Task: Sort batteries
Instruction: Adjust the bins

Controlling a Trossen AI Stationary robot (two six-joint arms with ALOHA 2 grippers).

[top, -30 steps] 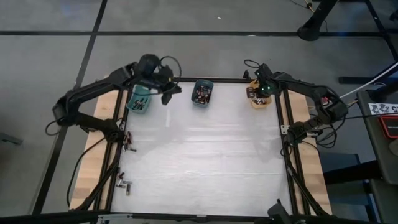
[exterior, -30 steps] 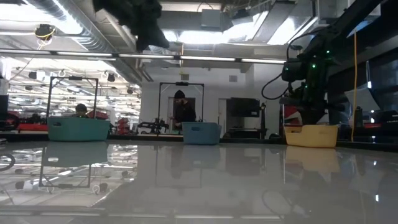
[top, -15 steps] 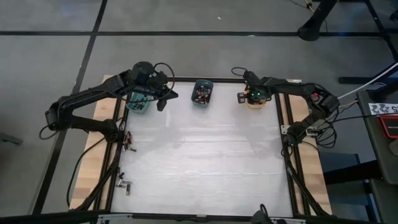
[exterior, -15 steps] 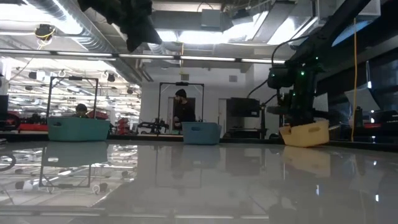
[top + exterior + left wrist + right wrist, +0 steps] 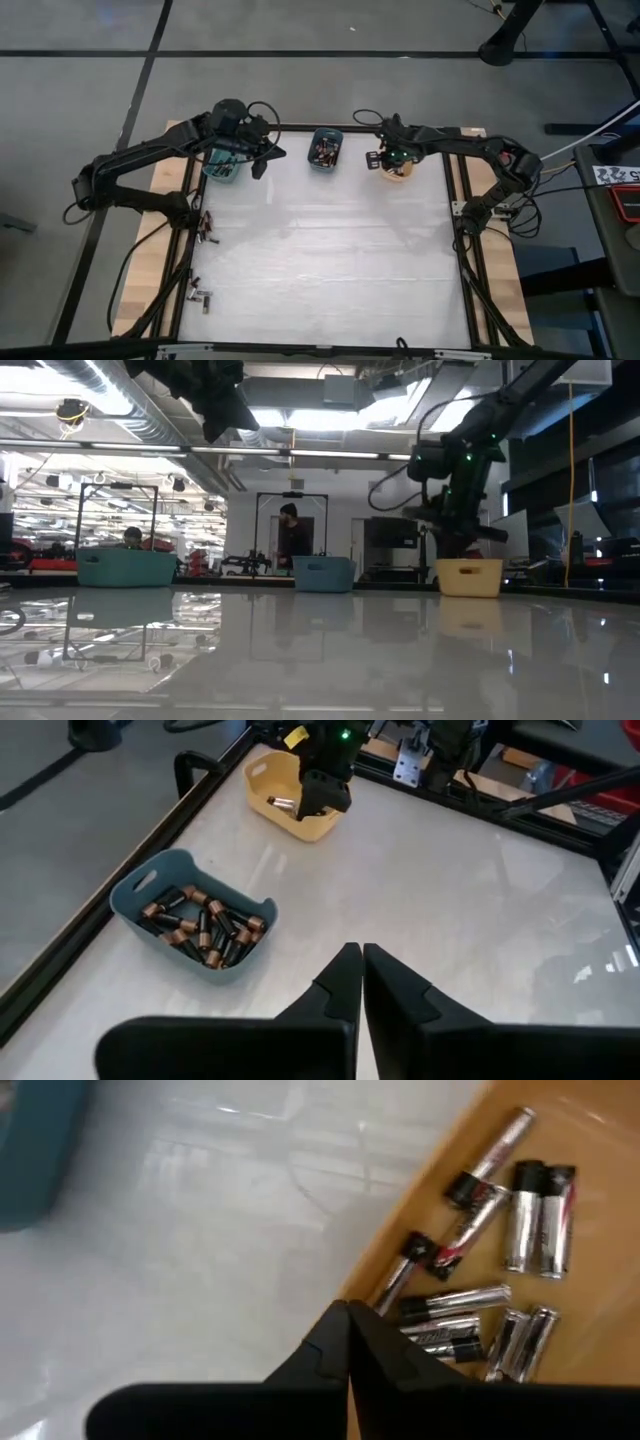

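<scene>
The right hand [image 5: 374, 158] is pinched fully closed on the yellow bin's [image 5: 396, 172] rim. The left hand [image 5: 360, 960], closed and empty, hovers beside the teal bin [image 5: 224, 165]. Both wrist views show the silver batteries [image 5: 500, 1230] inside.

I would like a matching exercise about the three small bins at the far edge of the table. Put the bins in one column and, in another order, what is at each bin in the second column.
Column A
1. teal bin
2. blue bin
3. yellow bin

Column B
a. holds dark batteries with coppery bands, no gripper at it
b. the right gripper is at its rim, shut; holds silvery batteries
c. the left gripper is beside it, shut

Pairs: 1-c, 2-a, 3-b
</scene>
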